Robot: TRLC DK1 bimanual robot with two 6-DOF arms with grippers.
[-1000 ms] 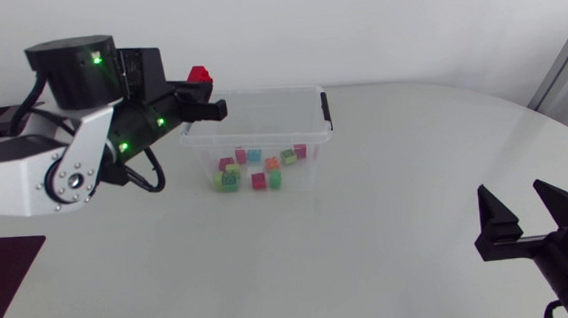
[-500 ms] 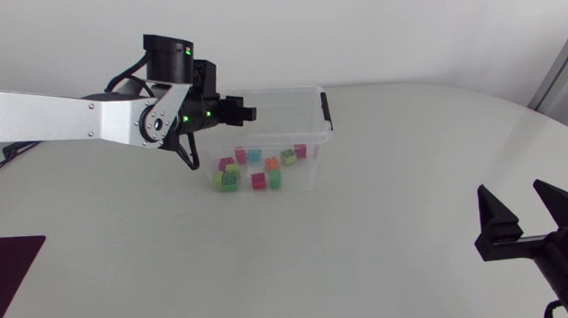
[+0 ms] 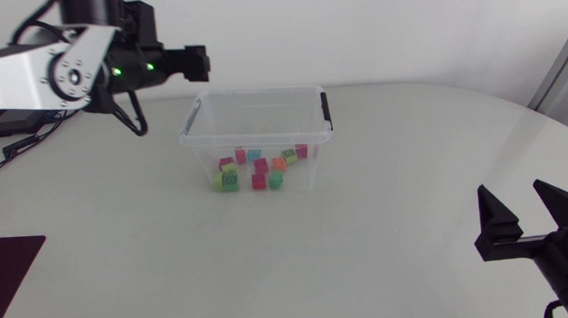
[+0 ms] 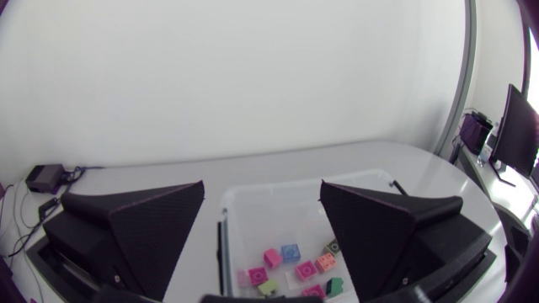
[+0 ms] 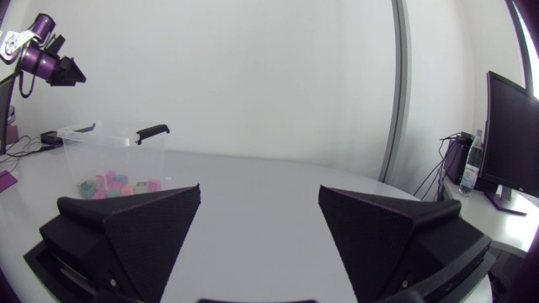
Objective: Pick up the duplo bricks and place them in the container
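Inside the clear container (image 3: 310,102) at the far middle of the counter (image 3: 389,222), the bricks (image 3: 257,167) lie loose on its floor. They are pink, green, blue and orange, bunched toward the near wall, with a red brick (image 3: 261,166) near the middle of the bunch.

That red one looks like the latest arrival, though you can't be sure. A second ago your left claw (image 3: 197,63) hung by the container's far left corner with a red brick pinched in it. Half a second ago it reached over the open top. Now it has pulled back and up past that corner, apart from the rim, and carries nothing. The left wrist view shows its fingers spread wide with only air between them, looking down into the container.

So you can count that drop as done. Every brick you can see in these views is in the container, so by my judgement the job is finished or close to it. Check the parts of the counter that your arms hide before you call it.

Your right claw (image 3: 513,201) has not stirred. It sits at the near right of the counter, well apart from the container, its fingers released and empty.
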